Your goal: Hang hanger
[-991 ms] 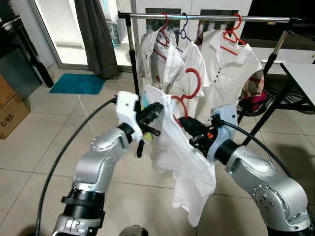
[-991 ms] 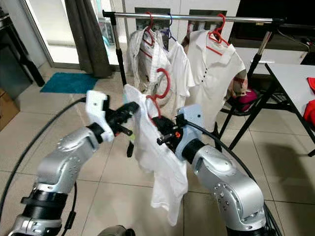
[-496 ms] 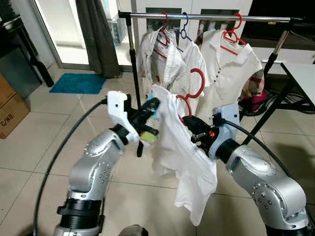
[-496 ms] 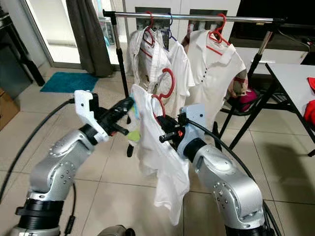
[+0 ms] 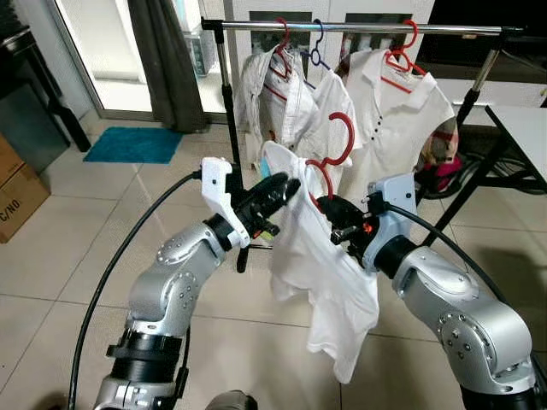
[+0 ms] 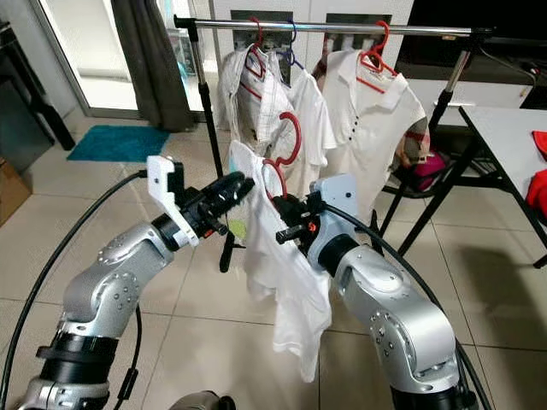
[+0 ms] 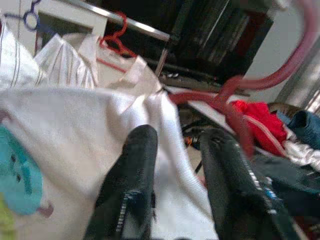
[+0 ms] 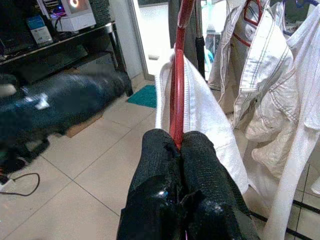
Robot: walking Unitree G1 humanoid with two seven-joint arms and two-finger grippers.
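A red hanger [image 5: 340, 141] carries a white T-shirt [image 5: 316, 256] that droops below it. My right gripper [image 5: 329, 207] is shut on one arm of the hanger, and the two fingers [image 8: 165, 150] press together around the red hanger [image 8: 176, 85] in the right wrist view. My left gripper [image 5: 280, 190] is open at the shirt's left shoulder, its fingers [image 7: 132, 170] spread over the white T-shirt [image 7: 75, 120]. The hanger's hook sits below and in front of the steel rail [image 5: 359, 28]. White shirts [image 5: 402, 111] hang from that rail on red and blue hangers.
The rack's dark legs [image 5: 226, 111] stand behind the arms. A white table [image 6: 513, 137] with red cloth is at the right. A curtain [image 5: 167, 60], a teal mat [image 5: 132, 143] and a cardboard box [image 5: 13, 184] lie to the left on the tiled floor.
The right gripper has kept the hanger and shirt at about the same height. The left gripper has shifted right, up against the shirt's shoulder.
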